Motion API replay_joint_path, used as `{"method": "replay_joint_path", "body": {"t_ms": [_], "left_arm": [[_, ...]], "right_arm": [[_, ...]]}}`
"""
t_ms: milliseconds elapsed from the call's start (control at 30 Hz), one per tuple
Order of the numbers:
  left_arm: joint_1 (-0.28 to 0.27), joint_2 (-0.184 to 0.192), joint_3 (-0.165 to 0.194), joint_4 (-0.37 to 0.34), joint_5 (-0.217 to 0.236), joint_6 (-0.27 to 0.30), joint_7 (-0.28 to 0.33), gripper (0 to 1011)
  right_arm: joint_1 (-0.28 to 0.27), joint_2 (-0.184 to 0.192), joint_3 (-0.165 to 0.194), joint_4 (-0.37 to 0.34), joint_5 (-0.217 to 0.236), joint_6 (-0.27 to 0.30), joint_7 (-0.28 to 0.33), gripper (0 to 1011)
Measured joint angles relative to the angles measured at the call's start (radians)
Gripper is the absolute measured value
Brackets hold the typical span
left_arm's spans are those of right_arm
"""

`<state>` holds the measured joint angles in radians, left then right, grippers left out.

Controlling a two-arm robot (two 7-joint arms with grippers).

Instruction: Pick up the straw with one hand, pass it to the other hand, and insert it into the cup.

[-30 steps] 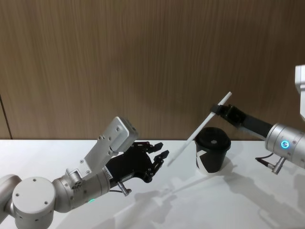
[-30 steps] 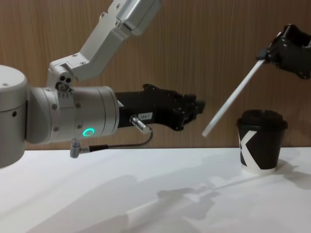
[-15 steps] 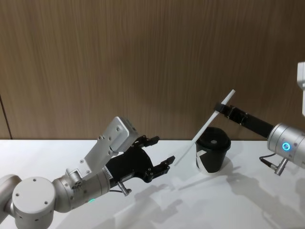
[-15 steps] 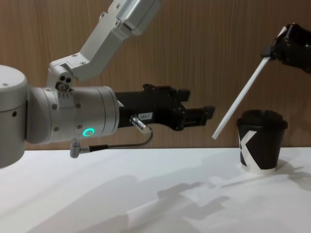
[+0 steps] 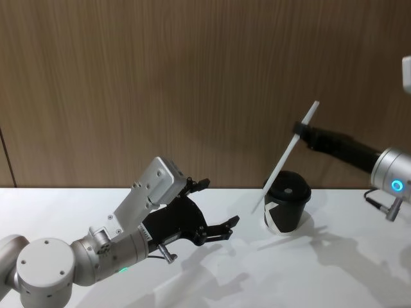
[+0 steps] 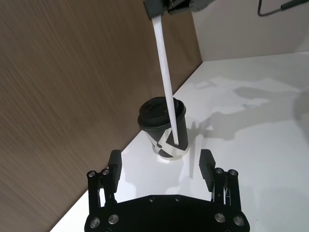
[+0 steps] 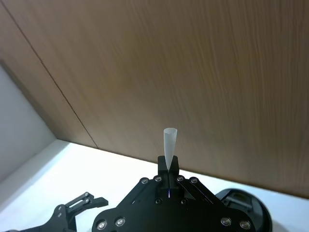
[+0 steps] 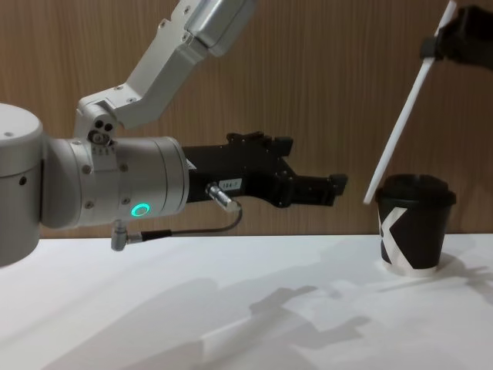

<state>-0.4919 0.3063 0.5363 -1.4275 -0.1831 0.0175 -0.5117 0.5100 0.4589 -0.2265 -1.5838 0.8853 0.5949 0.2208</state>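
My right fingers [image 5: 304,135] are pinched shut on the straw [image 5: 283,160] close to its top end, high at the right, above the cup [image 5: 287,212]. Straw hangs tilted, low tip just left of the lid [image 5: 288,186], not over its hole. Risks as I judge them: long lever below a small pinch, so the tip can swing or the straw can pivot in the grip. Descend at this tilt and the tip hits the lid rim, shoving or toppling the cup on the counter [image 5: 347,269]. My left fingers [image 6: 114,166] are spread wide, empty, left of the cup near the tip, and could clip it
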Motion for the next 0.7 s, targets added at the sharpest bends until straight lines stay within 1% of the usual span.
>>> {"method": "replay_joint_path", "body": {"t_ms": [67,100,167,300,400,500,700], "left_arm": [[0.0,0.0,0.0,0.0,0.0,0.0,0.0,1003],[0.0,0.0,0.0,0.0,0.0,0.0,0.0,1003],[0.0,0.0,0.0,0.0,0.0,0.0,0.0,1003],[0.0,0.0,0.0,0.0,0.0,0.0,0.0,1003],[0.0,0.0,0.0,0.0,0.0,0.0,0.0,1003],[0.0,0.0,0.0,0.0,0.0,0.0,0.0,1003],[0.0,0.0,0.0,0.0,0.0,0.0,0.0,1002]], "right_arm": [[0.007,0.015,-0.008,-0.006,-0.013,-0.006,0.014,8],[0.016,0.032,-0.015,-0.013,-0.025,-0.012,0.027,8],[0.024,0.048,-0.021,-0.019,-0.036,-0.018,0.039,8],[0.051,0.097,-0.038,-0.035,-0.072,-0.038,0.081,8],[0.064,0.121,-0.043,-0.044,-0.085,-0.047,0.098,8],[0.081,0.153,-0.049,-0.054,-0.102,-0.059,0.123,8],[0.1,0.184,-0.058,-0.062,-0.121,-0.078,0.149,8]]}}
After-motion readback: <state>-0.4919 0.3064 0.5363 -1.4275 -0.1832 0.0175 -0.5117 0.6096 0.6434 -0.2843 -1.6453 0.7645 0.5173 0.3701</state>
